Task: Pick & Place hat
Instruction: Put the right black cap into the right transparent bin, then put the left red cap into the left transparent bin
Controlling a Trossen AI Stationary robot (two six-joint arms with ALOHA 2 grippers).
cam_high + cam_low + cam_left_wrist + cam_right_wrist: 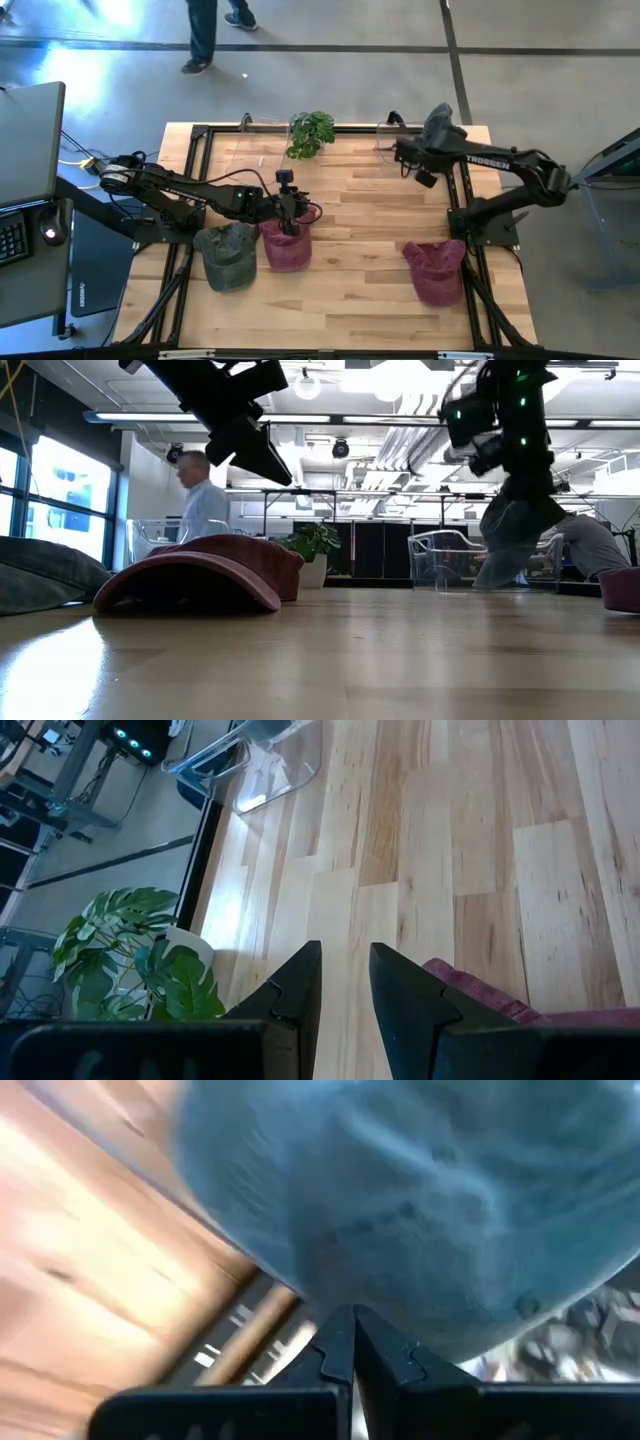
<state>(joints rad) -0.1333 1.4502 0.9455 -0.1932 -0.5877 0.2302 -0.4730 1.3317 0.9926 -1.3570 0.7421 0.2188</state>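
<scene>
Grey-blue hat [438,124] hangs off the tabletop at the far right corner, pinched in the right end effector [352,1342], whose fingers meet tight on the fabric. In the low view the same hat [520,545] dangles above the wood, beside a clear container [447,557]. Judged step: carry phase, hat lifted and in transit toward a drop spot (likely that clear container at the far edge, though the target is not marked).

Next move calls for lining the hat over the target, lowering until the cloth slackens, then parting the fingers.

Left end effector [345,982] sits over the maroon hat [285,244] near the middle-left of the tabletop [380,210]; fingers slightly apart, holding nothing, maroon crown just beside one finger. Judged to be lining up for its own grasp.

Other items: green hat [227,255] touching the maroon one on its left; second maroon hat [436,270] at near right; potted plant [311,132] at far edge. A person [203,500] stands in the room beyond.
</scene>
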